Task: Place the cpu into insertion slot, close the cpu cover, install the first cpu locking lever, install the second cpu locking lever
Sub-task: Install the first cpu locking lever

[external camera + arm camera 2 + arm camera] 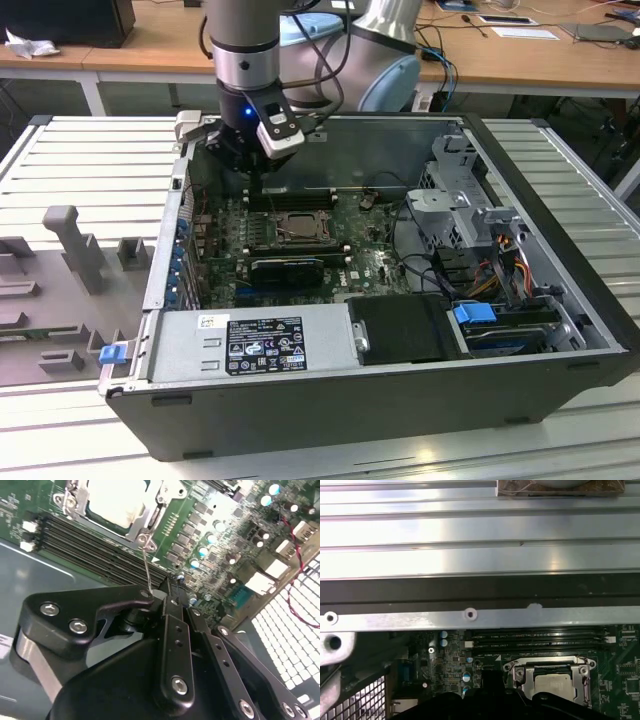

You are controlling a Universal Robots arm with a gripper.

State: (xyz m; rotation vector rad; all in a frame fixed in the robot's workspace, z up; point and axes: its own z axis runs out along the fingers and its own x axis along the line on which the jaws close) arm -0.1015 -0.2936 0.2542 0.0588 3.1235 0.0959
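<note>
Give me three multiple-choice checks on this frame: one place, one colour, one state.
1. Where is the black gripper in the exterior view?
A. Above the far end of the green motherboard, by the long black memory slots
B. Above the labelled power supply
C. Over the grey tray outside the case

2. What colour is the plastic latch at the exterior view's right?
A. Red
B. Blue
C. Yellow

3. Where is the small square grey-topped cpu?
A. Held in the gripper
B. Lying on the ribbed table
C. Seated on the motherboard, framed by the thin silver metal cpu cover

Answers:
1 A: the gripper hangs right beside those slots.
2 B: the latch is plainly blue.
3 C: both wrist views show the chip inside the silver frame.
</note>
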